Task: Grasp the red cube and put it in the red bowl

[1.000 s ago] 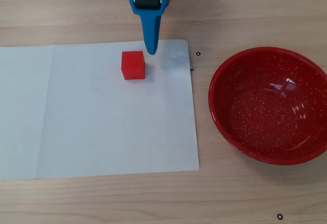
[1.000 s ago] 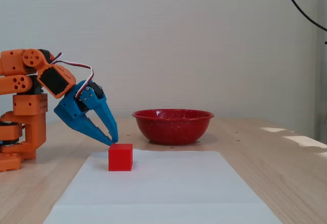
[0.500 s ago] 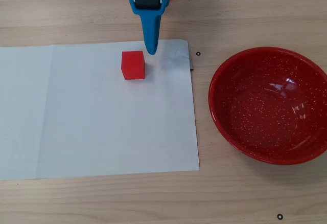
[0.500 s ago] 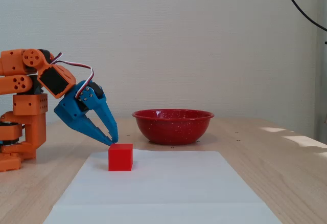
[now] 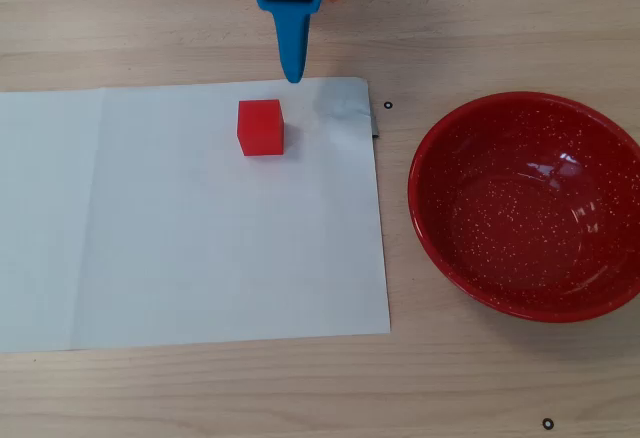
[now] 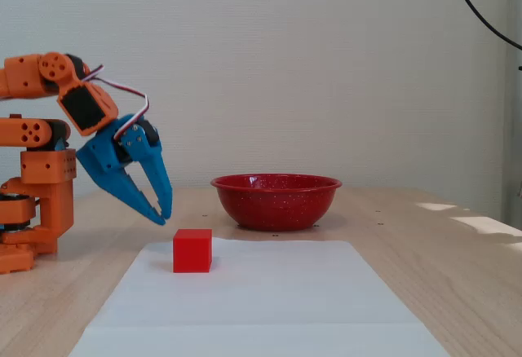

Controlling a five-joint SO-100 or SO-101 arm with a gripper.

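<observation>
The red cube [image 5: 260, 127] [image 6: 192, 250] rests on a white sheet of paper [image 5: 200, 248], with nothing touching it. My blue gripper [image 5: 293, 76] [image 6: 162, 218] hangs tilted downward above the sheet's back edge, up and behind the cube and clear of it. Its fingertips stand almost together and hold nothing. The red bowl [image 5: 430, 148] [image 6: 276, 202], glossy with white speckles, sits empty on the wooden table to the right of the paper in the overhead view.
The orange arm base [image 6: 37, 202] stands at the left in the fixed view and at the top edge in the overhead view. The paper [image 6: 253, 300] covers most of the table in front of it. Small black marks [image 5: 388, 106] dot the wood.
The gripper has risen and drawn back toward the arm base, away from the cube. The cube and bowl have not moved.
</observation>
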